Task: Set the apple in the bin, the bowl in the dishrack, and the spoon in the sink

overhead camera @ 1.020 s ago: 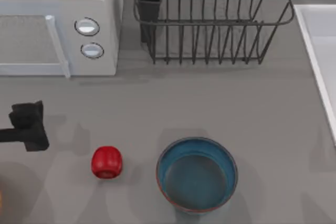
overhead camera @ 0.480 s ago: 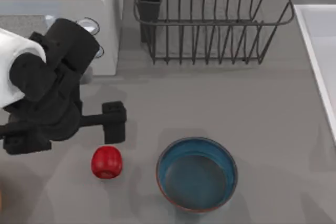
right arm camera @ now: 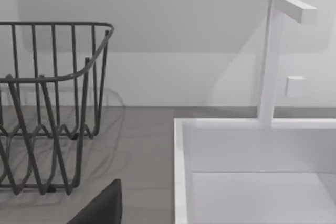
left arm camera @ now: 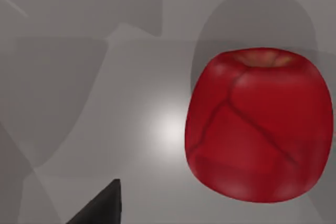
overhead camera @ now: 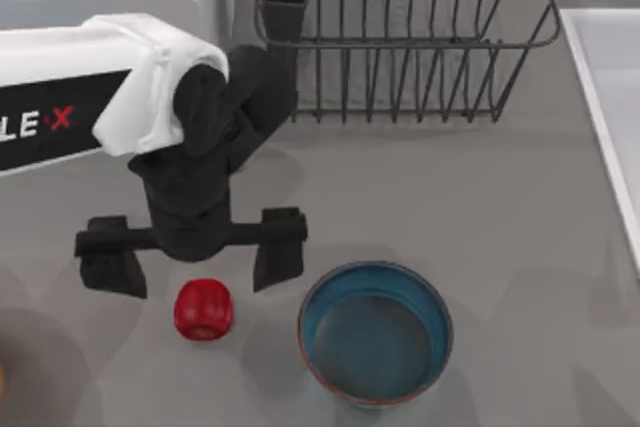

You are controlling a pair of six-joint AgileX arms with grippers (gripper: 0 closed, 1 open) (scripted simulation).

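The left gripper [overhead camera: 192,265] hangs just above the apple [overhead camera: 203,309] with its fingers [overhead camera: 278,259] spread wide, one to each side, likely so they can drop around the fruit. The apple sits on the grey surface [overhead camera: 500,197] just left of the bowl [overhead camera: 375,333]; near round, it has no real long axis, its stem dimple [left arm camera: 261,59] facing sideways. I cannot tell the right arm's finger state

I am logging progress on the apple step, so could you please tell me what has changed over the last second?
The left gripper swept in from the table's left edge toward the middle and now hangs open just behind the small glossy red apple, its fingers spread wide, gripping nothing. The apple, the wide blue bowl and the dark wire dishrack stayed put.
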